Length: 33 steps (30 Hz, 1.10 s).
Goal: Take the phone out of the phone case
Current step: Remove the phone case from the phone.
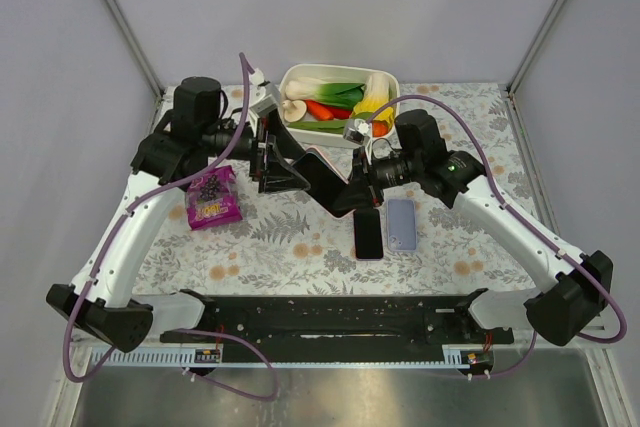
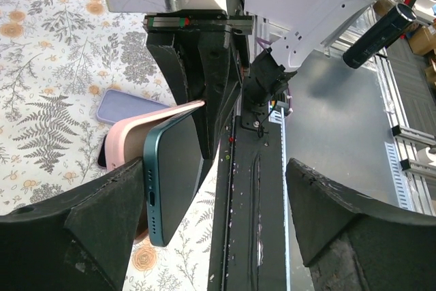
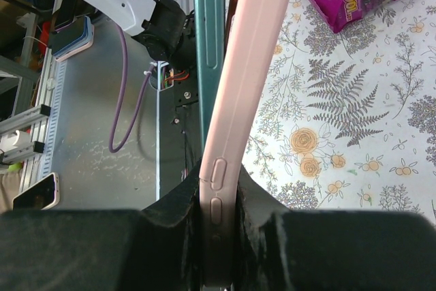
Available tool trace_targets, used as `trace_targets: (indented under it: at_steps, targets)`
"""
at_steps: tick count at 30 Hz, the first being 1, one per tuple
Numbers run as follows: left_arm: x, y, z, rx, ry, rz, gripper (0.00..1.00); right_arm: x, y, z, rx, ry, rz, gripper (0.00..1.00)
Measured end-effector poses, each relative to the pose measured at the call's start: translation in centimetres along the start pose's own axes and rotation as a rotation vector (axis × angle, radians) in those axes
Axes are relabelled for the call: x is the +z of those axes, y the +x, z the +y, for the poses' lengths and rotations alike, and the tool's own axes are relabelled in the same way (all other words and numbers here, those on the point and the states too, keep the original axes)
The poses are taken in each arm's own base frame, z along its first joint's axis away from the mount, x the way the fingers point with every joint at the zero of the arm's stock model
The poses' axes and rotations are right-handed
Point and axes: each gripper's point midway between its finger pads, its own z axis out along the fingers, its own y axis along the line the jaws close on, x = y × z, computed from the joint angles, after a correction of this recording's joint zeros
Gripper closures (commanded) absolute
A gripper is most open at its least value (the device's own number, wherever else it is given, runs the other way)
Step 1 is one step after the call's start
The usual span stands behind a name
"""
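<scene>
My right gripper point(image 3: 219, 216) is shut on the button edge of the pink phone case point(image 3: 245, 80), holding it up above the table. The teal phone point(image 2: 170, 175) has its lower end peeled away from the case point(image 2: 136, 131), and its side edge point(image 3: 208, 46) runs next to the pink rim. My left gripper point(image 2: 218, 223) is open around the phone's bottom end. The phone lies close by one finger point(image 2: 88, 230); the other finger point(image 2: 347, 216) stands well apart. From above, both grippers meet at the phone point(image 1: 325, 179) in the table's middle.
A black phone point(image 1: 368, 232) and a lilac case point(image 1: 401, 224) lie on the floral cloth below the grippers. A purple snack bag point(image 1: 212, 197) lies to the left. A white tub point(image 1: 390, 82) of toy vegetables stands at the back. The black rail point(image 1: 330, 312) runs along the near edge.
</scene>
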Motion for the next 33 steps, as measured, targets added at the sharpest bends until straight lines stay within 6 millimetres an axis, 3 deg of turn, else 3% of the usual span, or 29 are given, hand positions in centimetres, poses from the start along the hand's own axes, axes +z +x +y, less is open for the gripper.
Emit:
trace_targets:
  at_steps: [6, 10, 20, 23, 29, 33]
  targets:
    - [0.4, 0.7, -0.3, 0.016, 0.006, 0.026, 0.19, 0.0, 0.0, 0.0, 0.001, -0.002, 0.0, 1.0]
    - [0.9, 1.3, -0.2, 0.037, -0.006, 0.05, 0.29, 0.0, 0.0, 0.1, 0.0, -0.006, 0.0, 1.0]
    - [2.7, 2.6, 1.4, 0.062, -0.032, 0.108, 0.69, -0.1, 0.3, 0.6, 0.018, -0.03, 0.01, 1.0]
    - [3.4, 3.2, 1.9, 0.049, -0.03, 0.128, 0.99, -0.1, 0.6, 0.7, 0.031, -0.029, 0.021, 1.0]
    - [3.6, 3.6, 0.9, 0.011, 0.006, 0.142, 1.0, -0.2, 1.1, 0.4, -0.039, -0.028, 0.023, 1.0]
    - [3.6, 3.9, 0.8, 0.03, 0.009, 0.151, 1.0, -0.3, 1.4, 0.5, -0.046, -0.022, 0.023, 0.91]
